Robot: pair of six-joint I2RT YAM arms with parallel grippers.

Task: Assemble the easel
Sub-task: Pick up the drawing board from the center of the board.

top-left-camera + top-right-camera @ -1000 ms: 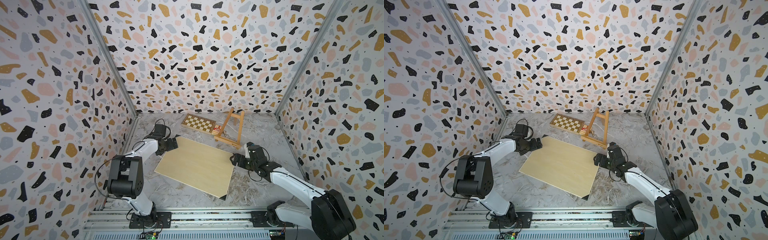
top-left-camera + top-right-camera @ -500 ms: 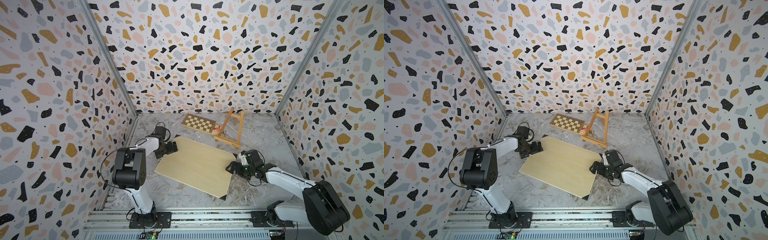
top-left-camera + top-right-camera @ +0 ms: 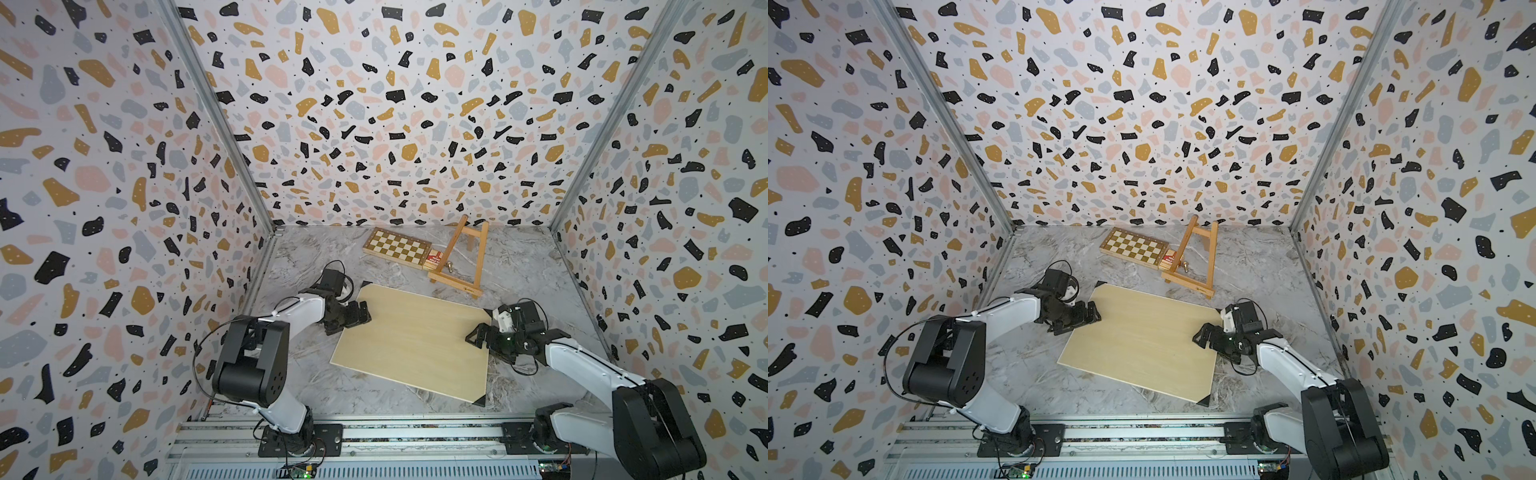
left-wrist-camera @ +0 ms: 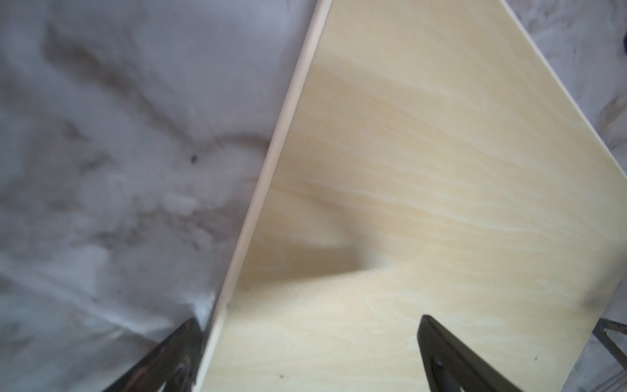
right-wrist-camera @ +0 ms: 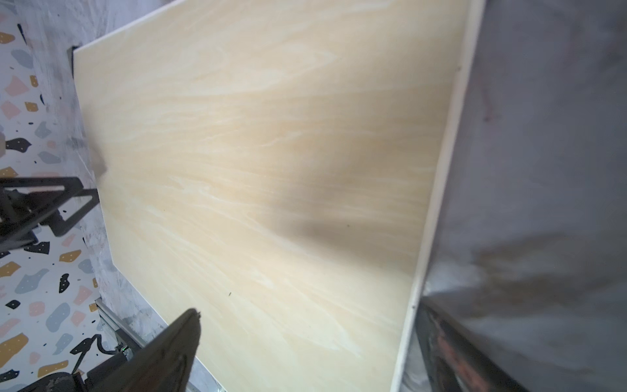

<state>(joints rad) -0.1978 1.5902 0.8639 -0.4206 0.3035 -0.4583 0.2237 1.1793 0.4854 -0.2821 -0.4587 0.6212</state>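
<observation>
The easel [image 3: 461, 262] [image 3: 1196, 257], a honey-brown A-frame of thin slats, lies at the back right, away from both arms. A large pale board [image 3: 411, 340] [image 3: 1142, 345] with black corners lies in the middle. My left gripper [image 3: 353, 318] [image 4: 308, 319] is open at the board's left edge, one finger [image 4: 451, 353] over the board and one [image 4: 176, 353] outside the edge. At the board's right edge my right gripper [image 3: 482, 334] [image 5: 308, 309] is also open, straddling that edge the same way. Neither holds anything.
A checkered chessboard [image 3: 397, 248] lies at the back, left of the easel. A small red-patterned box [image 3: 434, 259] and a little brass piece [image 3: 449, 264] sit between them. Terrazzo walls close in three sides; a metal rail [image 3: 374, 432] runs along the front.
My left gripper has slid from the board's far left corner toward the front along its left edge. My right gripper has dropped toward the front and reached over the right edge.
</observation>
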